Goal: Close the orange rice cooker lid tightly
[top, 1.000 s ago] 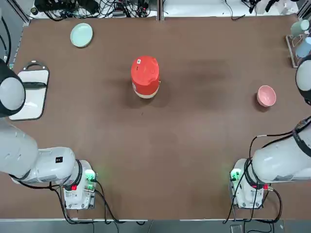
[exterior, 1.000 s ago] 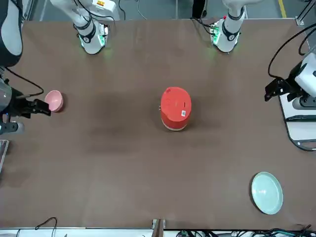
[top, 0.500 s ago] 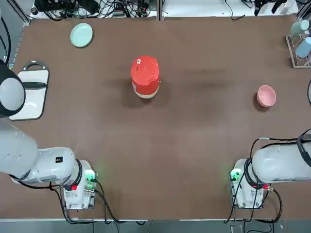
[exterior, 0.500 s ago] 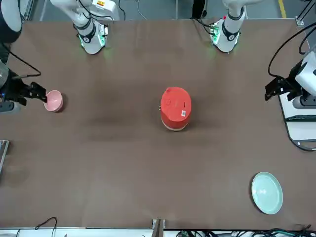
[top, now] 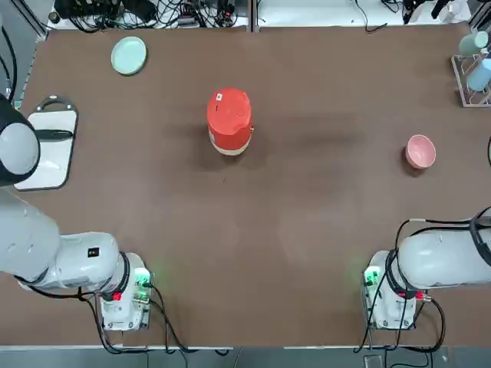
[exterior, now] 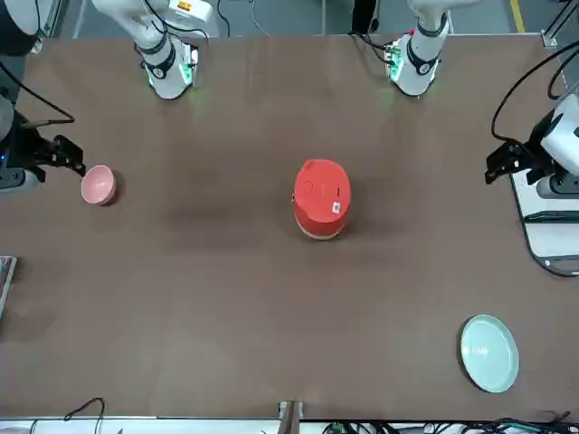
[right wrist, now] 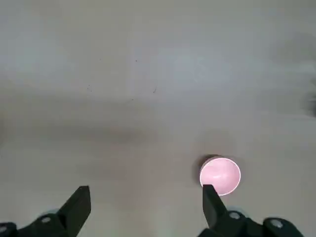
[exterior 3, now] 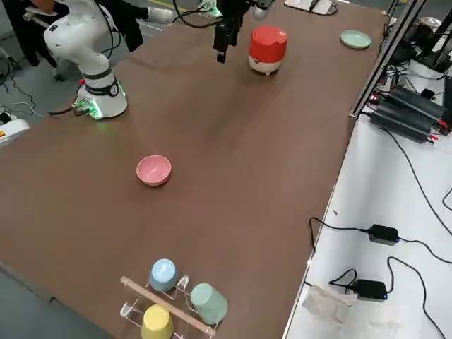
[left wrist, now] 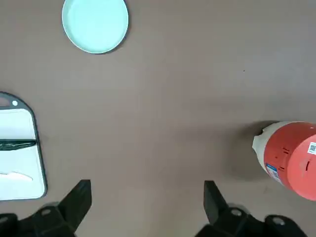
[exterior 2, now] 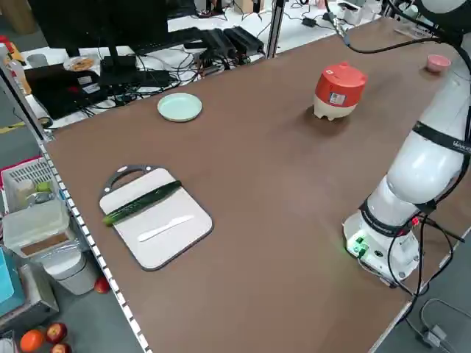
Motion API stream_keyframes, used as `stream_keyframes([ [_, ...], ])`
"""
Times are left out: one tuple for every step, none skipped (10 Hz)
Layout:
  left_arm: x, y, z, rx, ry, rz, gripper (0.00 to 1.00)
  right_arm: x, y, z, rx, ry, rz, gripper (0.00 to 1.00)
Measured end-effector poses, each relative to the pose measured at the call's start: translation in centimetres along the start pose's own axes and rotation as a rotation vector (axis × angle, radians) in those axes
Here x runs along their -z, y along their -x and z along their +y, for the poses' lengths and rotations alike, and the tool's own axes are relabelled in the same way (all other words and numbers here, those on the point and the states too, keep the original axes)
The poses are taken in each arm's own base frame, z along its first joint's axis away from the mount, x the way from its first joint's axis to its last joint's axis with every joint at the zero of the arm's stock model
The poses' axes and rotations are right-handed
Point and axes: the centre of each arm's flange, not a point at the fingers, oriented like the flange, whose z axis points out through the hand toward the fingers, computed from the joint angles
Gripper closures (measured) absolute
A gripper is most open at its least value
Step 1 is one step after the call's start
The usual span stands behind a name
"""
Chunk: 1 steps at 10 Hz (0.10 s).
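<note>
Brown tabletop (top: 307, 230) surrounds the orange rice cooker (top: 229, 142), my empty left gripper (left wrist: 147, 192) and right gripper (right wrist: 146, 195) spread open on either side of it; I should press its lowered lid (top: 229, 110) squarely down, fingertips together.

Smooth glossy plastic is seen on the lid (top: 229, 108) at twelve o'clock on the table; a matt, smooth surface is shown by the brown tabletop (top: 253, 230).

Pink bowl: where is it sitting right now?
In the top view the pink bowl stands on the brown table at the robot's right, between the orange rice cooker and the table's right edge.
</note>
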Motion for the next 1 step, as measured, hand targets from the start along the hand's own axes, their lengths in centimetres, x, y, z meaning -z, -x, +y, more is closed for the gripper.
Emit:
stream_keyframes([
  [0.00,0.00,0.00,0.000,0.000,0.000,0.00,-0.02,0.01,-0.19,-0.002,0.000,-0.003,0.00],
])
